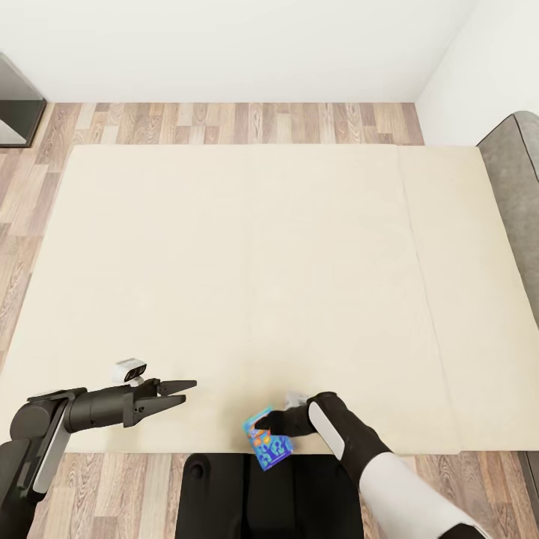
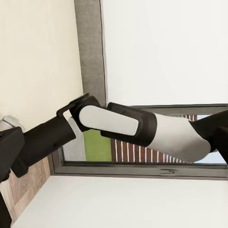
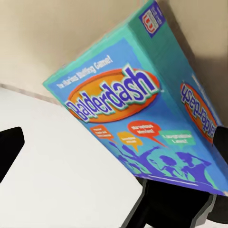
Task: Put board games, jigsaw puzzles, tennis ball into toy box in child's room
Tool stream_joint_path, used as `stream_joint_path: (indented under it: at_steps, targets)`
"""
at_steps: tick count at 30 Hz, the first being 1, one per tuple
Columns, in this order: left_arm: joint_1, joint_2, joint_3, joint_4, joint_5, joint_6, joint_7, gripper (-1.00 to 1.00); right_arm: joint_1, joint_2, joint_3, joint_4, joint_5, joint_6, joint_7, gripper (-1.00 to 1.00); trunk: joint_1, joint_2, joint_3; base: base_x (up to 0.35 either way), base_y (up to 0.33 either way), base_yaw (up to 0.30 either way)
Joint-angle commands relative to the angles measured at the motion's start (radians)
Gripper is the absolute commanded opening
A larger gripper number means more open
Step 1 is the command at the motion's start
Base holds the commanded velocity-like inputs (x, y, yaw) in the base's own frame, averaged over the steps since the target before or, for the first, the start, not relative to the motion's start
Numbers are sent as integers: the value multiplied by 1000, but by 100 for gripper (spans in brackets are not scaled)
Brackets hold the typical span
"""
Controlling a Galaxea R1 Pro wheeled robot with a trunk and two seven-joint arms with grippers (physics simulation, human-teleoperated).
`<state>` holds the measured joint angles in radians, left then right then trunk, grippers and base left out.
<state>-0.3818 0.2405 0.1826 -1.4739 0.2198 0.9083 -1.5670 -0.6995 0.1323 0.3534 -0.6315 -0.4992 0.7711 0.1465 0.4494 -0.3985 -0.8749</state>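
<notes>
Jaws open around blue-teal Balderdash box (image 3: pixel 142 114).

A: Board game box (image 3: pixel 142 118)?
B: Teal edges, blue face, orange oval with white-outlined purple "Balderdash" lettering, dark blue silhouettes.
A: Bed cover (image 1: pixel 247 284)?
B: Plain cream.
A: Floor (image 1: pixel 224 123)?
B: Wood planks, mixed brown and grey tones.
A: Right arm (image 1: pixel 382 464)?
B: Black with white panels.
</notes>
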Motion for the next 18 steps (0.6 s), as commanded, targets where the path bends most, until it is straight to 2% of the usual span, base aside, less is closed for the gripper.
stream_joint_path:
  at_steps: [1,9,18]
  targets:
    - [0,0,0,0,0,11,-4,100,0,0,0,1,6,3,5,100,1,-2,-1,0,0,0]
    - [0,0,0,0,0,11,-4,100,-1,1,0,46,11,-3,5,100,1,-2,-1,0,0,0]
    - [0,0,1,0,0,11,-4,100,1,-7,5,52,16,-3,5,100,1,-2,-1,0,0,0]
